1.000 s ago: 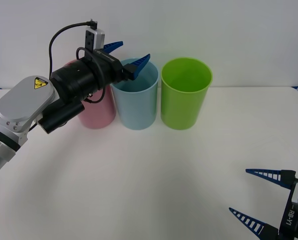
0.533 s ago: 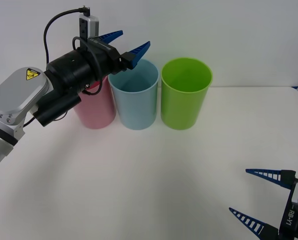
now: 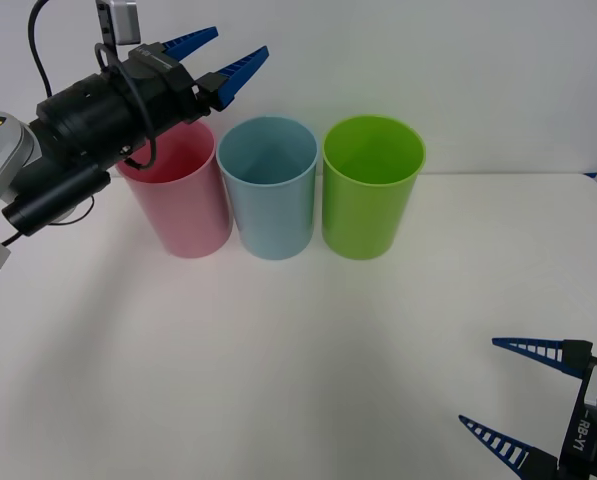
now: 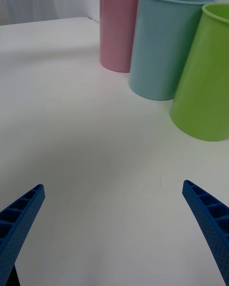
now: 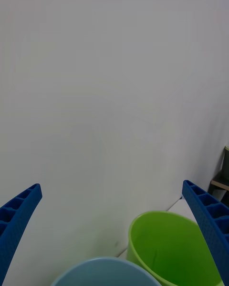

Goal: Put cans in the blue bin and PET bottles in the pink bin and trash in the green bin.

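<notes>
Three tall bins stand in a row at the back of the white table: the pink bin (image 3: pixel 178 200) on the left, the blue bin (image 3: pixel 270 195) in the middle and the green bin (image 3: pixel 371 190) on the right. My left gripper (image 3: pixel 218 58) hangs open and empty above the gap between the pink and blue rims. Its wrist view looks over the blue bin (image 5: pixel 105 271) and green bin (image 5: pixel 171 248) at the wall. My right gripper (image 3: pixel 513 395) rests open and empty low at the table's front right. No can or bottle is in view.
A white wall stands right behind the bins. The bare tabletop (image 3: pixel 308 350) spreads in front of them. From the right wrist, the pink bin (image 4: pixel 119 26), blue bin (image 4: pixel 164 43) and green bin (image 4: pixel 205 76) stand ahead across the table.
My left gripper has risen and drawn back to the left, from over the blue bin's rim to above the pink bin's edge. The right arm has stayed still.
</notes>
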Tool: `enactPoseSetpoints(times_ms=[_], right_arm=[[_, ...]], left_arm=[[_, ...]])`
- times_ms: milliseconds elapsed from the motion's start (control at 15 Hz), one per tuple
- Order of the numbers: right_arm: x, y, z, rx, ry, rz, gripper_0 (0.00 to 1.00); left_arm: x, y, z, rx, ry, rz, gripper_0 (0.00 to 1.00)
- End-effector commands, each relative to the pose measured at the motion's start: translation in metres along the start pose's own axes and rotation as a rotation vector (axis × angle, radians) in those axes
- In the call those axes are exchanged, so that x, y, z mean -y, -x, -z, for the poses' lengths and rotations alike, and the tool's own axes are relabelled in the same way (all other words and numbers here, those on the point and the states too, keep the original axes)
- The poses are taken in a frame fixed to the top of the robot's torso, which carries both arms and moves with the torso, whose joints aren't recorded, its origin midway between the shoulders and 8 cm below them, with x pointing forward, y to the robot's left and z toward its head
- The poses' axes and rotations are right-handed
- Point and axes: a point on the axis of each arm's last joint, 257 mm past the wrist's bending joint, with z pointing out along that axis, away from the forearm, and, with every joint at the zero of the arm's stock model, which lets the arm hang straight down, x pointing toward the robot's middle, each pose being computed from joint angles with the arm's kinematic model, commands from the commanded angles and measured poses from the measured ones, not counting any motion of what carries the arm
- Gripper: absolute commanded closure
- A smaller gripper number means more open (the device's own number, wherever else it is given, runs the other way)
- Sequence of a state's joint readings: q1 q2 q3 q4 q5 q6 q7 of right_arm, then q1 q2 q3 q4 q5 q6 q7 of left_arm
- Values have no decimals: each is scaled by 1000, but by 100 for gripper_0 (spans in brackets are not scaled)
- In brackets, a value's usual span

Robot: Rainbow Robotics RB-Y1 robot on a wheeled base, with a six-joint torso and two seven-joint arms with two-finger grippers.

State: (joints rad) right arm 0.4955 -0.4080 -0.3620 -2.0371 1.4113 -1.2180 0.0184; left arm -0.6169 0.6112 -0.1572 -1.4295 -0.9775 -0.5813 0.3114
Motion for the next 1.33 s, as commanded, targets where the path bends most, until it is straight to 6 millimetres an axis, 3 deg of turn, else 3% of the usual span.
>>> enactPoseSetpoints(times_ms=[67, 267, 467, 733, 1067, 1333], right_arm=[[0, 0, 0, 0, 0, 0, 0], [0, 0, 0, 0, 0, 0, 0], [0, 0, 0, 0, 0, 0, 0], [0, 0, 0, 0, 0, 0, 0], [0, 0, 0, 0, 0, 0, 0], [0, 0, 0, 0, 0, 0, 0]], left_arm=[[-9, 13, 26, 21, -15, -9, 0], [-9, 34, 57, 55, -39, -26, 0], [-5, 34, 94, 34, -55, -46, 0], [14, 7, 146, -32, -37, -55, 0], [38, -19, 194, -99, -18, -50, 0], [57, -52, 238, -187, -3, -25, 0]])
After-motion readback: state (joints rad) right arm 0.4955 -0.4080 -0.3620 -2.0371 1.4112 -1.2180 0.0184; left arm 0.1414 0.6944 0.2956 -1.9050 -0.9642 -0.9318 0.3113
